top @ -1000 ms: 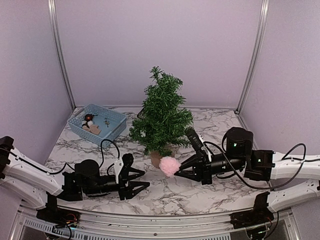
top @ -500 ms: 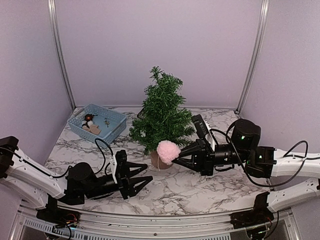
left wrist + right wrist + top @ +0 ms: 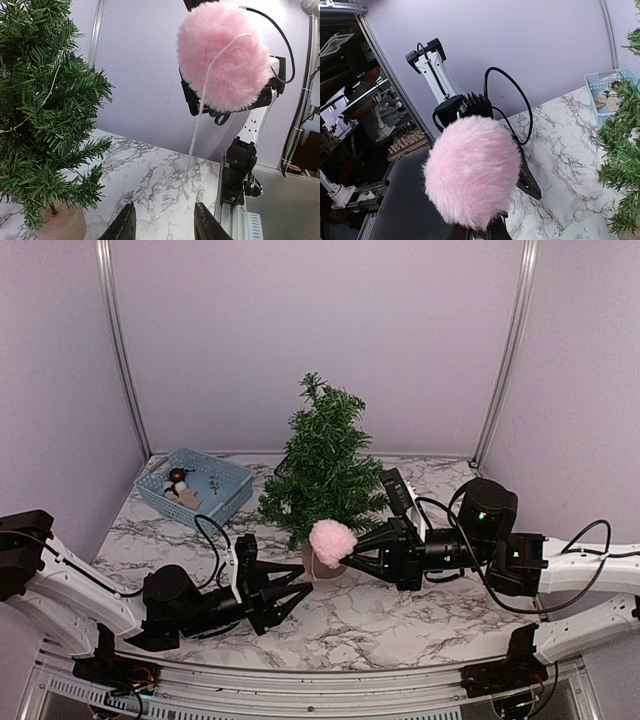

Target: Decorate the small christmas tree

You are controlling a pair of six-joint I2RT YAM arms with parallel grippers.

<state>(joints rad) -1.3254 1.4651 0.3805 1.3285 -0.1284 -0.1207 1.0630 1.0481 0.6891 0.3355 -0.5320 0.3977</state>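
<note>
The small christmas tree (image 3: 324,468), dark green on a tan stump base (image 3: 314,562), stands mid-table; it fills the left of the left wrist view (image 3: 40,105). My right gripper (image 3: 356,552) is shut on a fluffy pink pom-pom (image 3: 332,542) and holds it in the air just in front of the tree's base. The pom-pom (image 3: 472,177) fills the right wrist view, and in the left wrist view (image 3: 225,55) a thin white string (image 3: 197,130) hangs from it. My left gripper (image 3: 290,595) is open and empty, high over the table, pointing at the pom-pom.
A blue basket (image 3: 196,487) with several small ornaments sits at the back left. Metal frame posts (image 3: 118,350) stand at the back corners. Black cables trail from both arms over the marble table (image 3: 420,610).
My right gripper lifted the pom-pom a little higher in front of the tree's base. My left gripper tilted up and moved slightly right toward it.
</note>
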